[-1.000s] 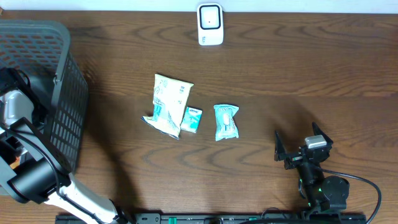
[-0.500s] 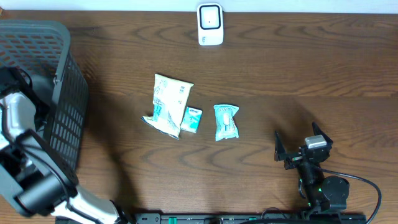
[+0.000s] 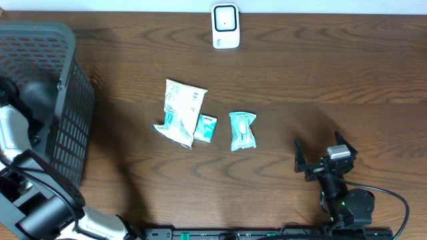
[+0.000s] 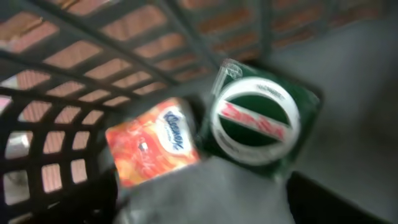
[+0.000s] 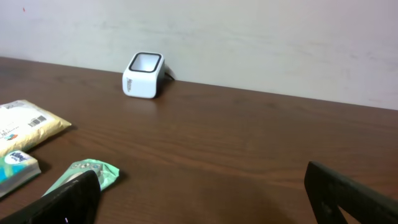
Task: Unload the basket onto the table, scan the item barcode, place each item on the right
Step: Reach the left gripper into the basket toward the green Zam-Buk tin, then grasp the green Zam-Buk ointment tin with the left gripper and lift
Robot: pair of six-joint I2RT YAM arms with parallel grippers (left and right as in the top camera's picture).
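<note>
A: So, what is changing on the left?

B: The left arm is sliding along inside the basket. Its wrist view is showing the left gripper with fingers spread apart, pinching nothing. Below it, an orange tissue pack and a green pack are lying side by side.

A: Meaning an item is being dropped off?

B: No; I'm judging one is about to be picked up. The cream pouch, small blue packet and teal packet are waiting mid-table, well apart from the scanner.

A: And the right?

B: The right gripper is staying spread wide, empty, near the teal packet.
</note>
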